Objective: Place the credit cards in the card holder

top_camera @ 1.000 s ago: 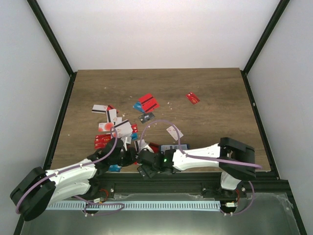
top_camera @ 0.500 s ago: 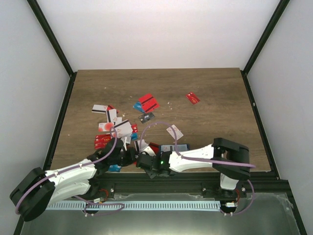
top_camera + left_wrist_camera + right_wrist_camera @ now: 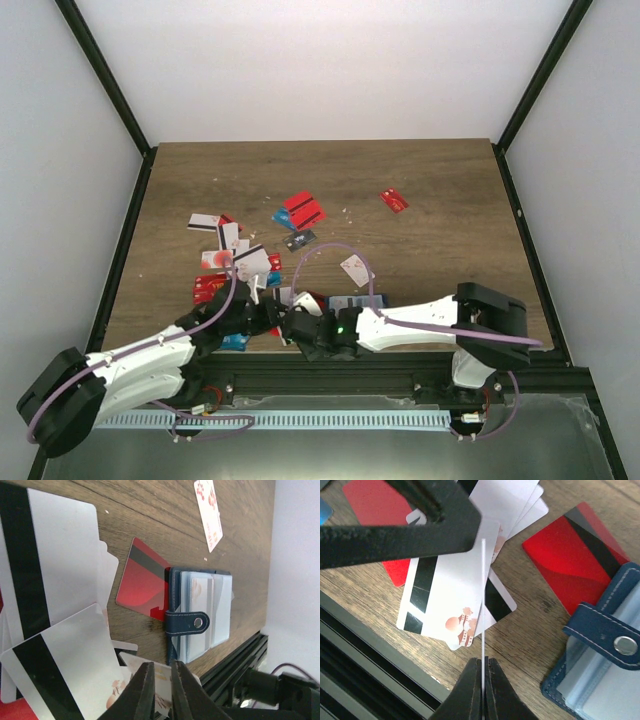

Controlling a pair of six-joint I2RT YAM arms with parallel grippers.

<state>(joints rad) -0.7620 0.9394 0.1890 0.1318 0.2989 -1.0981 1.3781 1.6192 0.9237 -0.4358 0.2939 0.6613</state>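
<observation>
The right claw (image 3: 483, 666) is clenching a white card (image 3: 483, 600) on edge (the left claw (image 3: 161, 674), slightly open, is meeting its far end); the open card holder (image 3: 600, 667) is lying just to its right on the surface (image 3: 540, 625).

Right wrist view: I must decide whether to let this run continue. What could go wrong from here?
The right tool pinches a white card edge-on by one end, so it may twist or slip. The left tool sits close; whether it grips the same card I cannot tell, and a tug could bend it. The card holder lies partly on a red card, its clasp tab across the pockets: it may slide or block insertion.
</observation>
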